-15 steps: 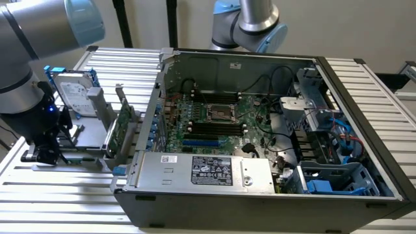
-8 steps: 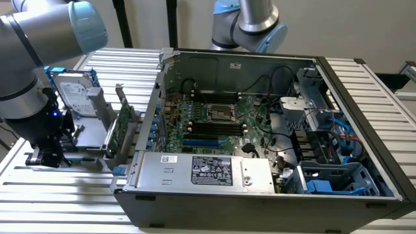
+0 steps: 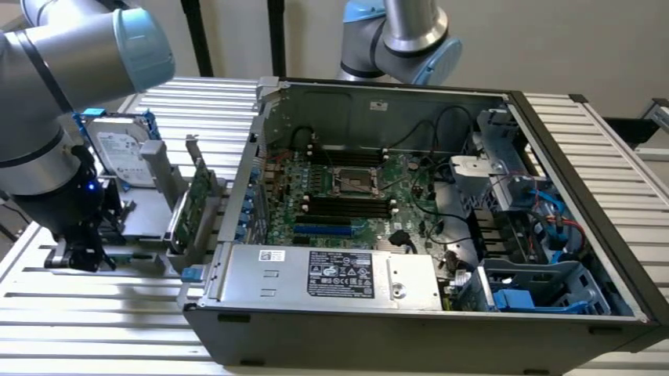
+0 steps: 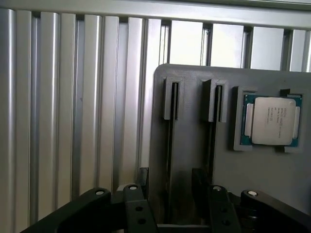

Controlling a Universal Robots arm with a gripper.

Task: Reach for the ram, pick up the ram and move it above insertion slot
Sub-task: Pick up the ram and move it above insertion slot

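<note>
Black fingers (image 4: 130, 211) of the tool (image 4: 172, 216) stand wide apart and grip nothing. They straddle the near end of a grey holder (image 4: 194, 77), which lies on the ribbed metal bench (image 4: 73, 121). Two narrow grooves run along this holder, away from the fingers, and each ends in a small grey guide post. Inside each groove there is a thin dark line. I cannot tell whether one of these lines is the ram seen on its edge or only shadow. Beside the grooves a processor (image 4: 272, 120) sits in a square recess. Its silver lid has printed lines, too small to read.

In the exterior view the arm (image 3: 63, 94) reaches down to the holder at that view's left. Just behind it a hard drive (image 3: 117, 153) stands upright, and its label is not readable. An expansion card (image 3: 199, 200) stands between the holder and the open computer case (image 3: 616, 258). Inside the case are the motherboard (image 3: 345, 204) and a power supply (image 3: 324, 274) with a black-and-white label, also not legible. A second arm (image 3: 408, 35) stands behind the case.
</note>
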